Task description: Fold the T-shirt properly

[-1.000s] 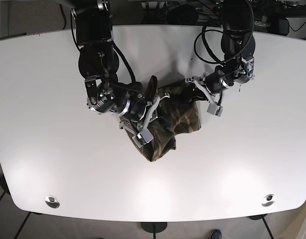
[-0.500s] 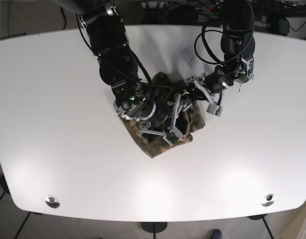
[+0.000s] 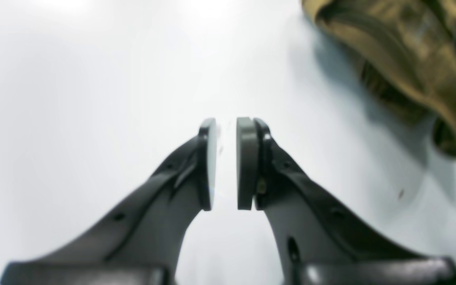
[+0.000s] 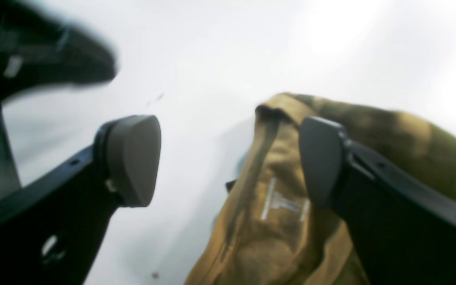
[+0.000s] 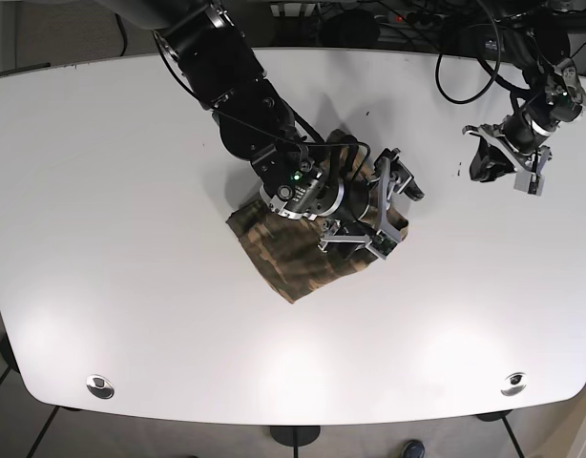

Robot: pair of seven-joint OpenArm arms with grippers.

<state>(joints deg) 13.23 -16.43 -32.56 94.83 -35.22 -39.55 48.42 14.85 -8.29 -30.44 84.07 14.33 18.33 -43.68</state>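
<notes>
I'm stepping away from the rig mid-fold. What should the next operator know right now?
Left hand: nearly shut, a thin gap between its pads, holding nothing, over bare table, apart from the shirt.
Right hand: open, holding nothing, over the T-shirt's edge.
T-shirt: a compact camouflage bundle near the table's middle, free of both hands.
Done: shirt gathered into a rough, lumpy packet.
Left: judge the fold; edges look uneven, so it probably needs flattening and squaring up.

My right gripper [image 4: 228, 162] reaches across mid-table, jaws spread wide. My left gripper [image 3: 223, 162] hangs out near the far side, pads almost closed with only a thin gap.
</notes>
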